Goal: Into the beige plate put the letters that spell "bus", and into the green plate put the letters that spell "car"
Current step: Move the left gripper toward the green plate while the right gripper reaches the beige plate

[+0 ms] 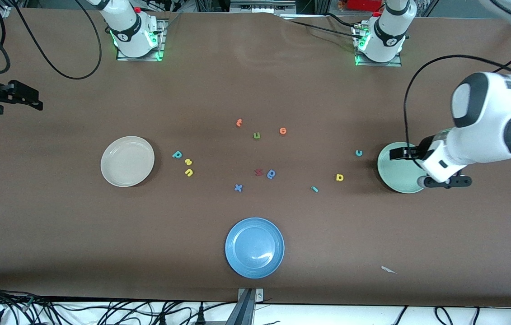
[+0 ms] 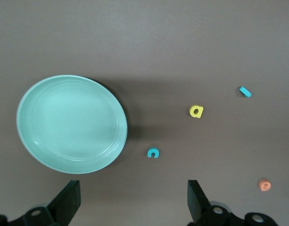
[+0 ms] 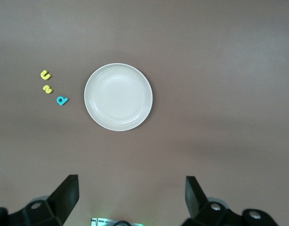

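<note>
Both grippers are open and empty: the left gripper [image 2: 132, 202] hangs over the green plate [image 1: 393, 174], the right gripper [image 3: 130, 200] waits above the table's right-arm end. Beside the beige plate [image 1: 127, 161] lie the teal b [image 1: 177, 155], yellow s [image 1: 188, 162] and yellow u [image 1: 189, 172]. The light-teal c [image 1: 359, 153], yellow a [image 1: 339, 177] and teal r [image 1: 314, 189] lie near the green plate.

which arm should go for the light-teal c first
Left. The left gripper, open, hangs over the green plate, with the light-teal c just beside it. The right gripper waits at the beige plate's end.

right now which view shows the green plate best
The left wrist view: the green plate shows whole. In the front view the left arm hides part of it. The right wrist view misses it.
</note>
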